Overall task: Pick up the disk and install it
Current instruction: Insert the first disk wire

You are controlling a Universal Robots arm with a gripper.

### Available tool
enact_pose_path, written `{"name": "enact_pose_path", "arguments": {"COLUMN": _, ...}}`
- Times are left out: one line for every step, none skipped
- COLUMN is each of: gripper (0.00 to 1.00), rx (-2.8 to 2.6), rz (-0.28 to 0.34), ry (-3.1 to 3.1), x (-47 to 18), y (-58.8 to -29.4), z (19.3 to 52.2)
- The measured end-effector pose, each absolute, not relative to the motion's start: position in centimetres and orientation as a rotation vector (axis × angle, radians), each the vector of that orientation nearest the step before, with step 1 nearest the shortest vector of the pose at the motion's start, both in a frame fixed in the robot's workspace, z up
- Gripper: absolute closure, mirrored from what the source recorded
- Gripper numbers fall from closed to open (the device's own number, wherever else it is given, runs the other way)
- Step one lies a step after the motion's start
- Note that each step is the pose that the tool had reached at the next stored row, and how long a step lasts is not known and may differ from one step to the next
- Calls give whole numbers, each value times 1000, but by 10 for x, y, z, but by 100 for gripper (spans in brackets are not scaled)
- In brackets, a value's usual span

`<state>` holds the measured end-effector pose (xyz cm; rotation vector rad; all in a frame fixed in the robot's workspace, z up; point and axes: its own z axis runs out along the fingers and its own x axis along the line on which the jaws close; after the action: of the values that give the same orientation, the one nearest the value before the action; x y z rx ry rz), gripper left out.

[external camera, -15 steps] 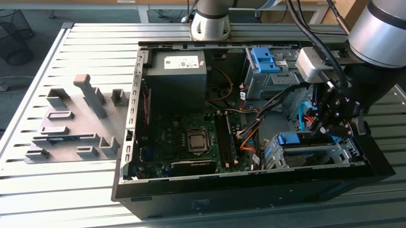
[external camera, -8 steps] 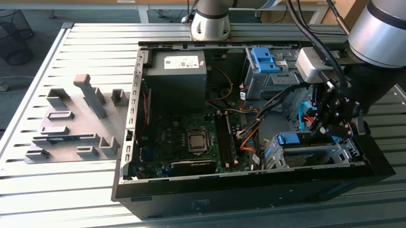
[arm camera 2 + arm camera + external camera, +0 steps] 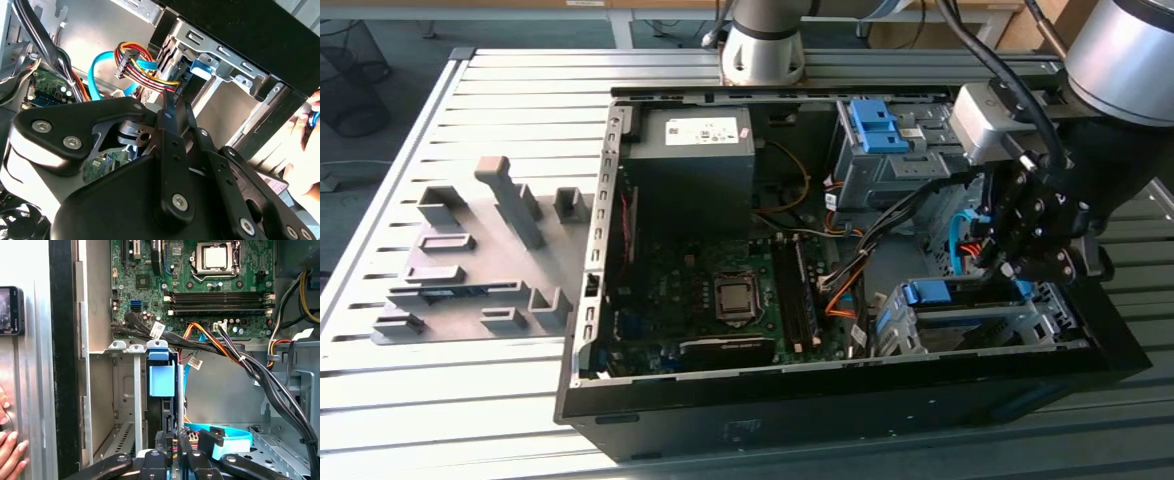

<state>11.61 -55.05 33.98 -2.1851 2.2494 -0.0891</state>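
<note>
The disk [image 3: 945, 293] lies in the drive cage [image 3: 974, 330] at the open computer case's corner, on the exterior view's right. Its blue bracket shows on top. In the first wrist view the disk [image 3: 162, 415] stands edge-on in a cage slot, its blue bracket tab [image 3: 161, 380] at the far end. My gripper [image 3: 171, 442] sits at the disk's near end, with black fingers [image 3: 159, 440] on either side of the edge, not yet shut on it. From outside, the gripper [image 3: 1007, 272] hangs just over the cage.
A grey power supply [image 3: 687, 150] and a second blue bracket [image 3: 874, 125] sit at the case's back. Cable bundles [image 3: 240, 360] cross beside the cage, next to the motherboard [image 3: 215, 285]. A person's hand [image 3: 10, 450] rests outside the case wall. Grey fixtures [image 3: 467, 260] stand on the table.
</note>
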Motion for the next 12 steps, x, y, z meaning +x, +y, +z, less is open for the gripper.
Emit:
{"name": "enact_pose_path", "arguments": {"gripper": 76, "rx": -2185, "rz": -89, "ry": 2249, "x": 116, "y": -550, "z": 340}}
{"name": "enact_pose_path", "arguments": {"gripper": 78, "rx": -2185, "rz": -89, "ry": 2249, "x": 116, "y": -550, "z": 340}}
{"name": "enact_pose_path", "arguments": {"gripper": 84, "rx": -2185, "rz": -89, "ry": 2249, "x": 116, "y": -550, "z": 340}}
{"name": "enact_pose_path", "arguments": {"gripper": 84, "rx": -2185, "rz": -89, "ry": 2249, "x": 116, "y": -551, "z": 340}}
{"name": "enact_pose_path", "arguments": {"gripper": 84, "rx": -2185, "rz": -89, "ry": 2249, "x": 116, "y": -550, "z": 340}}
{"name": "enact_pose_path", "arguments": {"gripper": 89, "rx": -2185, "rz": -89, "ry": 2249, "x": 116, "y": -550, "z": 340}}
{"name": "enact_pose_path", "arguments": {"gripper": 89, "rx": -2185, "rz": -89, "ry": 2249, "x": 116, "y": -550, "z": 340}}
{"name": "enact_pose_path", "arguments": {"gripper": 89, "rx": -2185, "rz": -89, "ry": 2249, "x": 116, "y": -551, "z": 340}}
{"name": "enact_pose_path", "arguments": {"gripper": 89, "rx": -2185, "rz": -89, "ry": 2249, "x": 116, "y": -551, "z": 340}}
{"name": "enact_pose_path", "arguments": {"gripper": 89, "rx": -2185, "rz": -89, "ry": 2249, "x": 116, "y": -550, "z": 340}}
{"name": "enact_pose_path", "arguments": {"gripper": 89, "rx": -2185, "rz": -89, "ry": 2250, "x": 116, "y": -551, "z": 340}}
{"name": "enact_pose_path", "arguments": {"gripper": 89, "rx": -2185, "rz": -89, "ry": 2250, "x": 116, "y": -550, "z": 340}}
